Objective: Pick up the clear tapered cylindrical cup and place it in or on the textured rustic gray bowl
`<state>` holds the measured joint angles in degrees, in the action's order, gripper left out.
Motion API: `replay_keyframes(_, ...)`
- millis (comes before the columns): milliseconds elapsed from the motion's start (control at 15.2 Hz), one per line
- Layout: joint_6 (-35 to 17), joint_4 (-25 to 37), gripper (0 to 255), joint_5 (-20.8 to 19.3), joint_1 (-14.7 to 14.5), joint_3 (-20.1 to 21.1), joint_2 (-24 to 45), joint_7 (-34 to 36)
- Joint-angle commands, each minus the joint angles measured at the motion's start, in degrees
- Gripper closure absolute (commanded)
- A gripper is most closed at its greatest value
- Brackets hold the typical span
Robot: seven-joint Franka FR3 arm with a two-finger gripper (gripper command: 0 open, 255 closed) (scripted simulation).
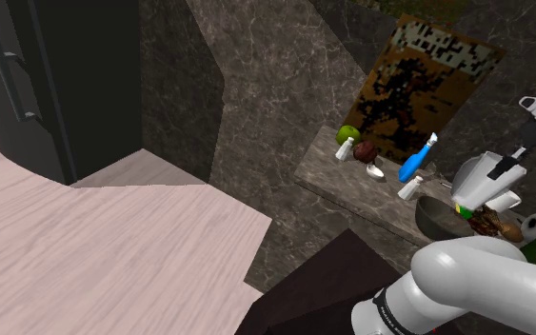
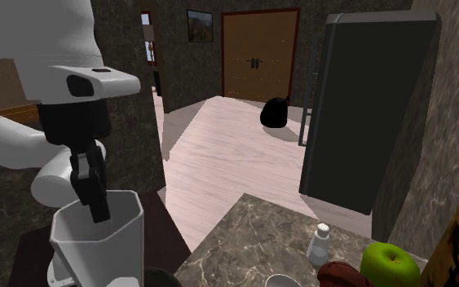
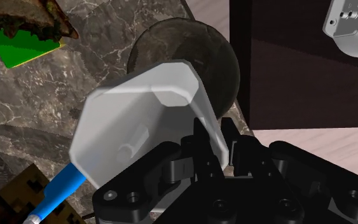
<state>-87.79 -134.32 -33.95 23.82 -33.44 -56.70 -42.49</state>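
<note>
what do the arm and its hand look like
The arm is glossy white with rounded tube-like links and dark bands at the joints, one carrying small white markings. The hand is all black, blocky, with two slim straight fingers.

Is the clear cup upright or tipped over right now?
Upright: in the second exterior view the cup hangs mouth up, the gripper clasping its rim.

Shoulder view overlooks the counter (image 1: 337, 178); second, nearer, faces opposite, sharing the apple (image 2: 390, 262).
</note>
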Motion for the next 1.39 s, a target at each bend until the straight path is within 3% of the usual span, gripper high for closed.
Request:
replay_keyframes(0, -1.25, -1.55, 255, -0.50, 0.15, -0.55, -0.34, 0.36)
replay_keyframes(660, -7.16, -9.28, 255, -3.71, 1.46, -3.83, -2.22, 1.67)
replay_keyframes(1122, -7.16, -9.28, 255, -3.71, 1.46, -3.83, -2.22, 1.67)
replay_keyframes(1188, -7.16, -9.28, 0, -3.71, 1.46, -3.83, -2.23, 1.67)
replay_keyframes(1320, -7.16, -9.28, 0, -3.71, 1.46, -3.83, -2.22, 1.67)
